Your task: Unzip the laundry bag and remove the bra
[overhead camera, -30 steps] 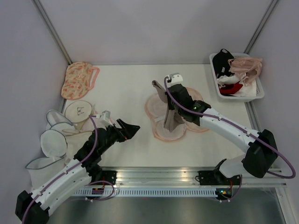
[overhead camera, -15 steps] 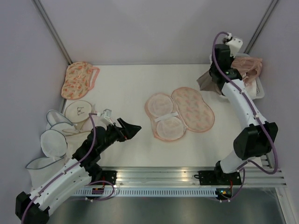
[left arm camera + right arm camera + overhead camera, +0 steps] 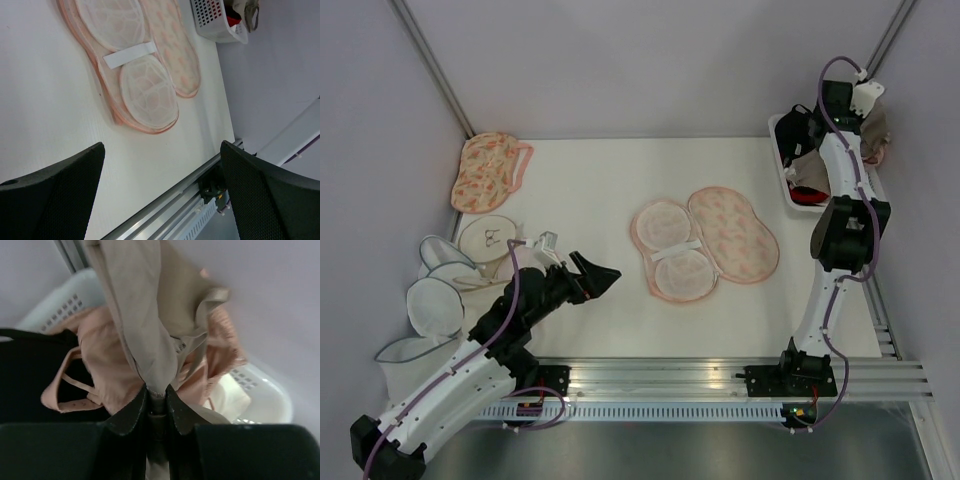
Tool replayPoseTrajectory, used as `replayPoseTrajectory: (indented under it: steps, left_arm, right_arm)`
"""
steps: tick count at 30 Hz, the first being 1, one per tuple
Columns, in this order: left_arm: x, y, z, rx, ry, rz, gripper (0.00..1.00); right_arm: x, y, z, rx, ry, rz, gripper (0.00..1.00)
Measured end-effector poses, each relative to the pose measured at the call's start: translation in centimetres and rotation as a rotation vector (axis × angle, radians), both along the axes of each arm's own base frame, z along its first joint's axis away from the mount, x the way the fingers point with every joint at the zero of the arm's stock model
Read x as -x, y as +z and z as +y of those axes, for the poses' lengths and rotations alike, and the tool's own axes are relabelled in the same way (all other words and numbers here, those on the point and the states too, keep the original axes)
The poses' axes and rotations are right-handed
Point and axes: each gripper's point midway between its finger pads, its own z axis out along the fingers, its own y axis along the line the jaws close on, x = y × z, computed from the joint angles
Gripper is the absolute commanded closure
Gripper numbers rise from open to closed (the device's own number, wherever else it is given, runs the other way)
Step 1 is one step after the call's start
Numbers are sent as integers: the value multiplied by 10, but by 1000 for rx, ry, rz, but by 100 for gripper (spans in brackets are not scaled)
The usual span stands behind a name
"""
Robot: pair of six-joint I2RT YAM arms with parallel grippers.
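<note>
The laundry bag (image 3: 705, 243) lies unzipped and spread flat in the middle of the table, its mesh-lined half beside its peach floral half; it also shows in the left wrist view (image 3: 150, 95). My right gripper (image 3: 855, 122) is shut on the tan-beige bra (image 3: 876, 128) and holds it above the white basket (image 3: 840, 205) at the back right. In the right wrist view the bra (image 3: 145, 315) hangs from the closed jaws of the right gripper (image 3: 156, 390). My left gripper (image 3: 605, 272) is open and empty, left of the bag, above bare table (image 3: 162, 145).
The basket (image 3: 265, 395) holds a pale pink bra (image 3: 105, 375), a black garment (image 3: 30, 370) and red fabric. A second closed floral pouch (image 3: 490, 170) lies back left. Several white round mesh bags (image 3: 445, 285) lie at the left edge. A metal rail (image 3: 720, 375) runs along the front.
My right gripper lifted the bra out of the open bag and carried it right and back, to above the basket. The bag stays spread open. My left arm has barely moved.
</note>
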Motion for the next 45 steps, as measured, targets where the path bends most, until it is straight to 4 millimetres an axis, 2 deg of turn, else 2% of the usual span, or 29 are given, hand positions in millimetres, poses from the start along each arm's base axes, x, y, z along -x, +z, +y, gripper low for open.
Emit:
replayPoseTrajectory:
  steps: [1,3,6,7,10,12,14,19,20,22,23,24,26,28,30,32,34,35,36,38,39,43,45]
  left_arm:
    - [0,-1,1,-3,1,3,0]
    - [1,-2,1,-6,3,7,0]
    - [1,-4,2,-11,4,13,0]
    - [1,-4,2,-12,4,15,0]
    - [1,-4,2,-13,4,15,0]
    - [1,-4,2,-13,4,15,0]
    - [1,-4,2,-12,4,14,0]
    - [2,0,2,-2,4,2,0]
    - [2,1,3,1,4,-3,0]
    - [3,4,3,10,4,-12,0]
    - [3,6,3,15,5,-17,0]
    - [4,8,4,21,5,-22,0]
    - [5,11,5,32,6,-34,0]
    - [6,14,5,40,6,-44,0]
    - [7,16,6,47,6,-54,0]
    - [9,17,7,54,5,-60,0]
    - [11,16,8,65,4,-64,0]
    - [12,15,9,70,4,-66,0]
    - [14,13,10,74,4,-66,0]
    - [16,11,11,81,5,-67,0]
    - [16,9,11,83,5,-66,0]
    - [18,4,12,88,5,-53,0]
    - [19,2,12,90,6,-49,0]
  right_arm:
    - [-6,-15,-1,-11,7,24,99]
    - [-13,-46,2,-39,29,78,70]
    - [-15,-72,11,-81,63,126,34]
    - [-16,-75,14,-89,73,127,30]
    - [-17,-63,23,-94,105,100,19]
    - [-12,-44,29,-88,125,72,15]
    - [-8,-14,36,-74,144,22,12]
    - [10,100,58,-14,203,-190,7]
    - [17,127,67,-5,229,-241,7]
    - [31,160,89,-1,289,-298,8]
    - [40,173,103,-3,324,-322,8]
    - [48,176,121,-16,379,-338,8]
    - [72,162,159,-60,488,-319,7]
    - [100,123,197,-126,598,-272,7]
    - [127,71,218,-194,652,-194,7]
    - [159,10,221,-251,649,-102,7]
    - [198,-53,214,-300,605,-5,7]
    - [220,-76,209,-316,579,35,6]
    - [235,-91,206,-330,558,58,6]
    - [263,-106,202,-366,528,27,7]
    - [271,-106,202,-388,523,-17,7]
    - [282,-106,216,-513,535,-180,10]
    - [287,-121,225,-586,538,-205,11]
